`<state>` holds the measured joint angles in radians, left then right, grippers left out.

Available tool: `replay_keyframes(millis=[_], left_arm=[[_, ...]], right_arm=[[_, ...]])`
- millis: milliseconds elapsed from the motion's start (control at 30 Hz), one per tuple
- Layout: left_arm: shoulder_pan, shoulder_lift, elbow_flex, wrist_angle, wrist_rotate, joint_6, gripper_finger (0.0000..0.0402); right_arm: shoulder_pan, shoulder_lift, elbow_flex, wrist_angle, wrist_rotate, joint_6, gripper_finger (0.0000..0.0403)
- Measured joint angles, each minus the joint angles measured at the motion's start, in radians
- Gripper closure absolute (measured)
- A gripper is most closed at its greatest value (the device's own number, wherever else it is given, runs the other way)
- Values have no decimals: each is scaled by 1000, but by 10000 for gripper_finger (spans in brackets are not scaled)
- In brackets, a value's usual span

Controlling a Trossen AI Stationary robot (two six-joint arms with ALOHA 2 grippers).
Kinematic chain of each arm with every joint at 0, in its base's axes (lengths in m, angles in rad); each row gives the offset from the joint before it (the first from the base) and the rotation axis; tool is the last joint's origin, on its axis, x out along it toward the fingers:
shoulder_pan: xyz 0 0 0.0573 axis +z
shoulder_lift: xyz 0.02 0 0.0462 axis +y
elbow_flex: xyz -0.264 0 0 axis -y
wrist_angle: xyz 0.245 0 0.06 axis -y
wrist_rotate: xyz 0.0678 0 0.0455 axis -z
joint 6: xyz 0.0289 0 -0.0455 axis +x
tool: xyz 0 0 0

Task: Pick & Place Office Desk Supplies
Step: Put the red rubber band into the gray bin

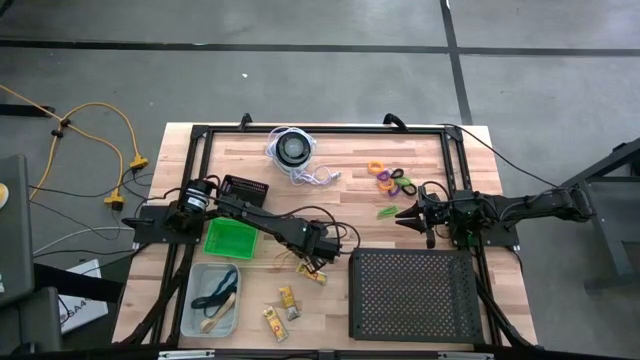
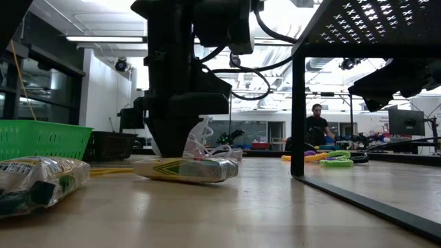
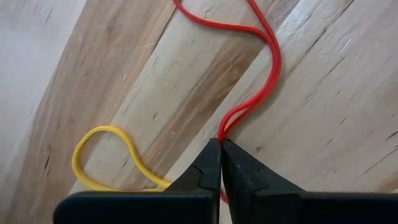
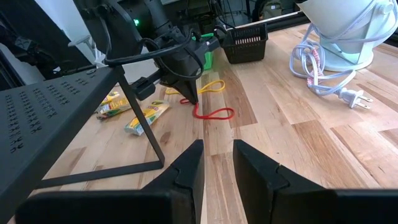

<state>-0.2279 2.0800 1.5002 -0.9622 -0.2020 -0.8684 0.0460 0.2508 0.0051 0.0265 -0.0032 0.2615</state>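
Left gripper [image 3: 221,144] clenched on my red rubber band [image 3: 264,50]: light, limp, stretchy; pinching both strands together seems safest.

No legible text anywhere; print on the flat yellow-green plastic packet [image 2: 186,169] lying on the wooden table [image 2: 275,213] is unreadable.
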Motion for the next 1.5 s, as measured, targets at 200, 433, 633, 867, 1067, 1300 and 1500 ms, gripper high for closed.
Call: replay_keyframes(millis=[200, 433, 633, 867, 1067, 1300, 1500], left_arm=[[-8, -20, -5, -25, -42, -2, 401], [-19, -61, -4, -50, -93, -27, 401], [-29, -69, -1, -44, -119, -30, 401], [-45, -95, 19, -78, -180, -31, 401], [-71, -155, 36, -131, -227, -60, 401], [-99, -256, 38, -180, -286, -68, 401], [-105, -343, 39, -202, -333, -44, 401]], right_arm=[[0, 0, 0, 0, 0, 0, 330], [0, 0, 0, 0, 0, 0, 330], [0, 0, 0, 1, 0, 0, 330], [0, 0, 0, 1, 0, 0, 330], [0, 0, 0, 0, 0, 0, 330], [0, 0, 0, 0, 0, 0, 330], [0, 0, 0, 0, 0, 0, 330]])
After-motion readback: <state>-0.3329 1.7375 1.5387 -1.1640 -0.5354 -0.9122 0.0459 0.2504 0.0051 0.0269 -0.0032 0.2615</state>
